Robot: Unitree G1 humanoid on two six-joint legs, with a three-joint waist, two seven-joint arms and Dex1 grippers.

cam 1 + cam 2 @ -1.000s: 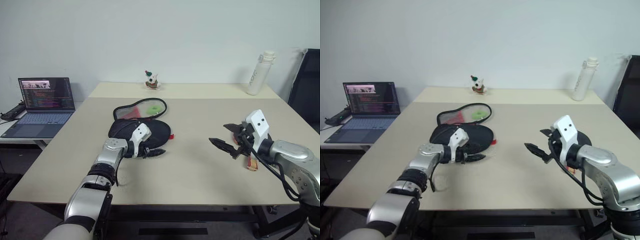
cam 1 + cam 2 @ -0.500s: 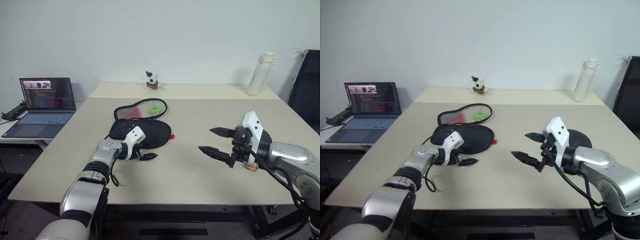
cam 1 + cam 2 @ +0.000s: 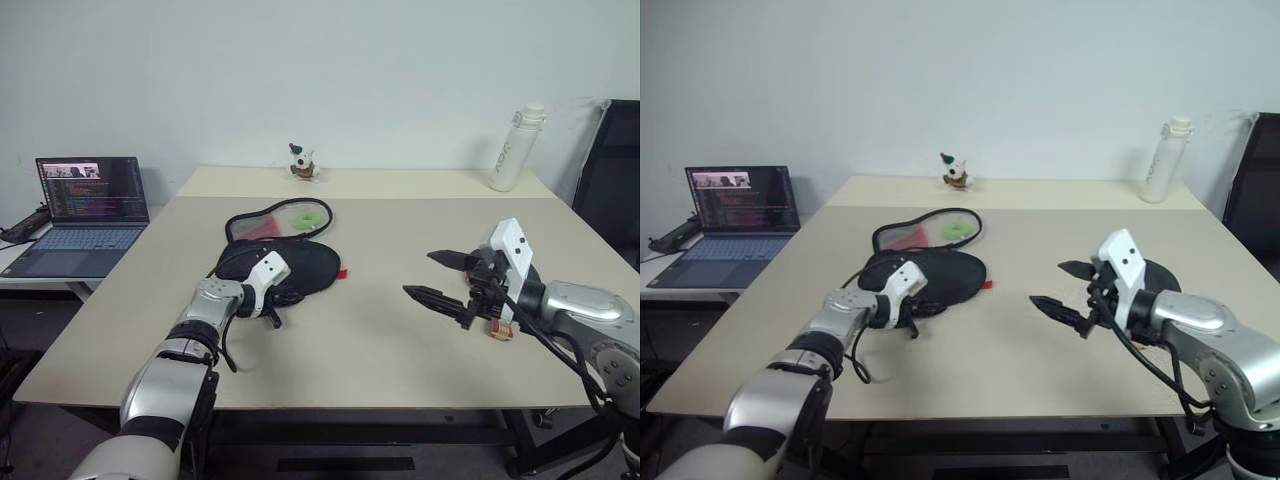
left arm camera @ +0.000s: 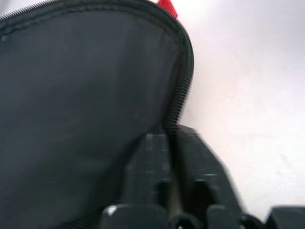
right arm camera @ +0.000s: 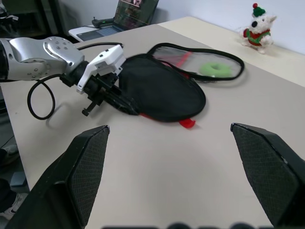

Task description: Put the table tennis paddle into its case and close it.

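- Left gripper (image 3: pixel 275 303) at near edge of the case (image 3: pixel 300 268); fingers (image 4: pixel 157 157) pressed together, pinching the zippered rim of the black fabric (seam runs straight into the closed fingers in the left wrist view).
- Case lying flat on the tabletop (image 3: pixel 380 350), left of centre; flap (image 3: pixel 280 217) folded open toward the far side, showing mesh, a red panel and a lime-green round thing (image 3: pixel 313 214).
- Small red tab (image 3: pixel 342 272) poking out at the case's right edge.
- Right gripper (image 3: pixel 440 277) held above the tabletop, well apart from the case, pointing toward it; fingers (image 5: pixel 81 171) spread wide, nothing between them.
- Table tennis paddle (image 3: pixel 1160 275) mostly hidden behind the right arm: part of the black face visible in the right eye view, end of the pale, red-striped handle (image 3: pixel 497 331) visible below the wrist; resting on the tabletop or not, cannot tell.
- Far side of tabletop: small plush toy (image 3: pixel 303 161), white bottle (image 3: pixel 515 146) at right.
- Open laptop (image 3: pixel 80 205) on a side desk to the left.
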